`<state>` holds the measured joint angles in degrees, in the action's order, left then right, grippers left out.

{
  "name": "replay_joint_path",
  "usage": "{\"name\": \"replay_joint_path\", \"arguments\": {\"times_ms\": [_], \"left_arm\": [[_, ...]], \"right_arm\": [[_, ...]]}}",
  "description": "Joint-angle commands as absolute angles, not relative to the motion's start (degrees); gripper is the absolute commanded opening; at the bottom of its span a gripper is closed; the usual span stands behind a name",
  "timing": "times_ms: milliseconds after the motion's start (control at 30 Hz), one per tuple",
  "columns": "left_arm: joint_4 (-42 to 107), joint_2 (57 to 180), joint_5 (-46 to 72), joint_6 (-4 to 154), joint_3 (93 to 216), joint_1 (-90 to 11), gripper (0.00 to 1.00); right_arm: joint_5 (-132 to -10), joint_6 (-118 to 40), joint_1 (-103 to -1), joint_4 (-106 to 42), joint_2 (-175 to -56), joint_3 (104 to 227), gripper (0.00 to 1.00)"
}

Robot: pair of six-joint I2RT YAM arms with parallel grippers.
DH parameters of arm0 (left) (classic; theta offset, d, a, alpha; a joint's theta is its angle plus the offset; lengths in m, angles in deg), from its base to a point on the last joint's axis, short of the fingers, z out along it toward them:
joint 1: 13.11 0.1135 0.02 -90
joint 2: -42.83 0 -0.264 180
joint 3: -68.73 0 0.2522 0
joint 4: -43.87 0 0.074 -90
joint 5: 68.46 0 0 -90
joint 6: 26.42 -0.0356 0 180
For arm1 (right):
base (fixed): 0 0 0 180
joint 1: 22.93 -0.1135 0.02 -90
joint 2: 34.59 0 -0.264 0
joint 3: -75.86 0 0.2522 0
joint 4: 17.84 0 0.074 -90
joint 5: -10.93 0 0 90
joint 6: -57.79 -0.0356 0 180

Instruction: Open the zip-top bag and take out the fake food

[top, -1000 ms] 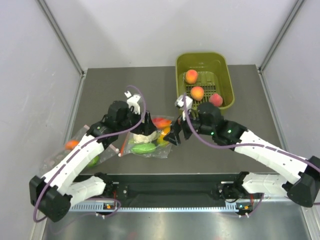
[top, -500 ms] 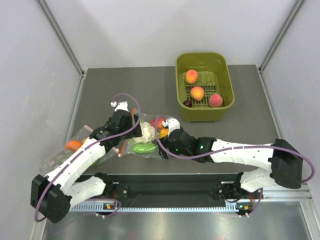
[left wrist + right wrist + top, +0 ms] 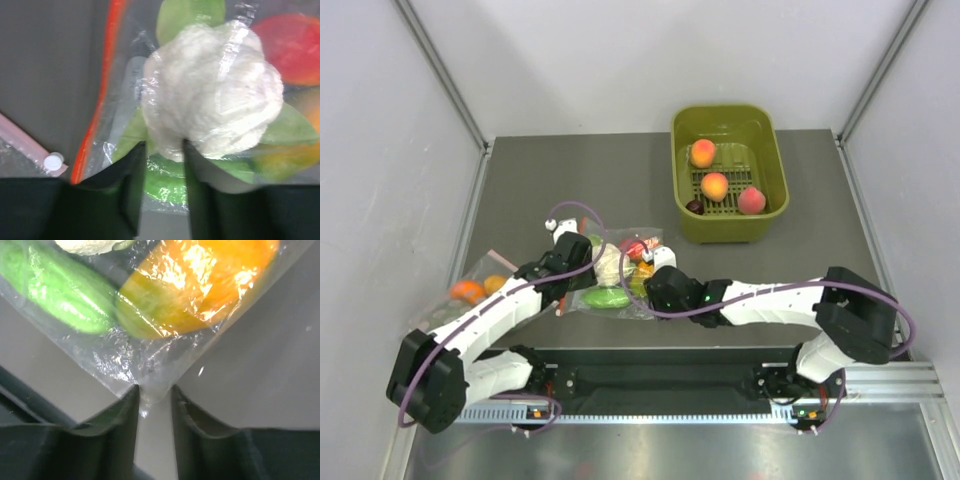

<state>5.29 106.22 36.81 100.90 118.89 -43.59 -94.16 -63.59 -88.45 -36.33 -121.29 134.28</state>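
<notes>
- Zip-top bag [image 3: 618, 276]: crinkly clear plastic, orange-red zip strip [image 3: 96, 95], lying on the table [image 3: 620, 180] between the arms; fake food [image 3: 212, 102] (white cauliflower, green, yellow-orange, red) inside.
- Left gripper [image 3: 162, 195]: jaws partly open, closing over bag film below the cauliflower.
- Right gripper [image 3: 154, 412]: narrow gap, clamping the bag's corner.
- Versus 0.5 s ago: both arms lower, the right elbow nearer the bag.

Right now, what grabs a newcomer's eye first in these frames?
Both arms converge on the zip-top bag at the table's near centre: the right gripper pinches a bottom corner of the plastic, while the left gripper sits against the white cauliflower inside. Behind them to the right, a green basket holds three peaches, and a second bag lies at the left edge.
</notes>
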Motion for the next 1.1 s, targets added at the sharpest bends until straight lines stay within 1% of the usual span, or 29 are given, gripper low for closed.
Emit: {"name": "replay_joint_path", "arguments": {"times_ms": [0, 33, 67, 100, 200, 267, 567, 633, 667, 700, 733, 767, 800, 833, 867, 900, 933, 967, 1000, 1067], "left_arm": [[8.5, 107.8, 36.0, 101.4, 116.5, -43.5, 0.36], [8.8, 107.8, 35.6, 101.5, 116.4, -43.4, 0.3], [8.8, 107.8, 35.3, 101.4, 116.2, -43.5, 0.25], [8.9, 107.7, 34.7, 101.3, 115.8, -43.5, 0.16], [9.4, 107.3, 33.8, 101.0, 114.6, -43.6, 0.04], [10.4, 106.6, 32.6, 101.0, 113.8, -43.6, 0.01], [16.3, 102.4, 22.8, 101.8, 110.4, -44.8, 0.0], [18.9, 100.8, 19.7, 101.3, 109.6, -45.1, 0.0], [19.3, 100.0, 18.5, 100.3, 109.6, -45.2, 0.03], [19.1, 98.9, 18.7, 100.0, 109.7, -45.3, 0.09], [18.1, 96.5, 19.4, 99.6, 110.0, -45.3, 0.16], [17.3, 95.1, 21.0, 99.2, 110.5, -45.3, 0.4], [16.4, 93.6, 23.0, 98.9, 111.0, -45.3, 0.49], [14.3, 90.9, 24.0, 98.7, 111.4, -45.3, 0.55], [13.4, 89.7, 25.9, 98.6, 111.8, -45.3, 0.6], [12.6, 88.5, 26.5, 98.5, 112.7, -45.3, 0.66], [11.8, 86.5, 26.9, 98.4, 113.2, -45.3, 0.69], [10.7, 85.7, 27.3, 98.4, 113.6, -45.3, 0.7], [10.2, 84.9, 27.7, 98.3, 114.2, -45.3, 0.72], [8.2, 83.6, 28.7, 98.6, 114.7, -45.3, 0.72]], "right_arm": [[-91.6, -61.5, -86.0, -30.1, -123.3, 136.2, 0.24], [-91.6, -61.4, -85.7, -30.0, -124.4, 136.9, 0.14], [-91.9, -61.3, -85.1, -30.1, -125.0, 137.3, 0.0], [-92.4, -60.7, -84.8, -30.3, -125.4, 137.9, 0.0], [-93.5, -58.9, -82.6, -31.4, -127.2, 141.0, 0.0], [-94.0, -57.8, -80.4, -33.3, -128.7, 144.3, 0.0], [-96.9, -52.3, -70.9, -36.5, -136.5, 159.8, 0.0], [-96.2, -50.6, -70.5, -36.5, -136.9, 161.9, 0.04], [-95.7, -50.0, -70.6, -36.5, -136.7, 162.5, 0.15], [-93.8, -49.0, -70.7, -36.4, -135.9, 162.7, 0.24], [-93.1, -48.9, -71.1, -36.4, -135.2, 162.4, 0.42], [-92.6, -48.7, -71.5, -36.5, -134.4, 162.0, 0.5], [-92.0, -48.0, -72.1, -36.4, -132.9, 161.5, 0.56], [-92.0, -47.9, -72.8, -36.6, -132.1, 160.1, 0.61], [-91.9, -47.8, -74.4, -36.8, -131.3, 159.4, 0.69], [-91.6, -47.8, -75.2, -37.0, -130.0, 158.0, 0.73], [-91.7, -48.0, -76.2, -37.7, -129.3, 157.2, 0.74], [-91.7, -48.5, -78.0, -37.7, -128.8, 156.5, 0.79], [-91.4, -49.7, -78.9, -37.7, -127.8, 154.7, 0.79], [-90.9, -51.3, -81.5, -37.2, -126.8, 152.8, 0.79]]}}
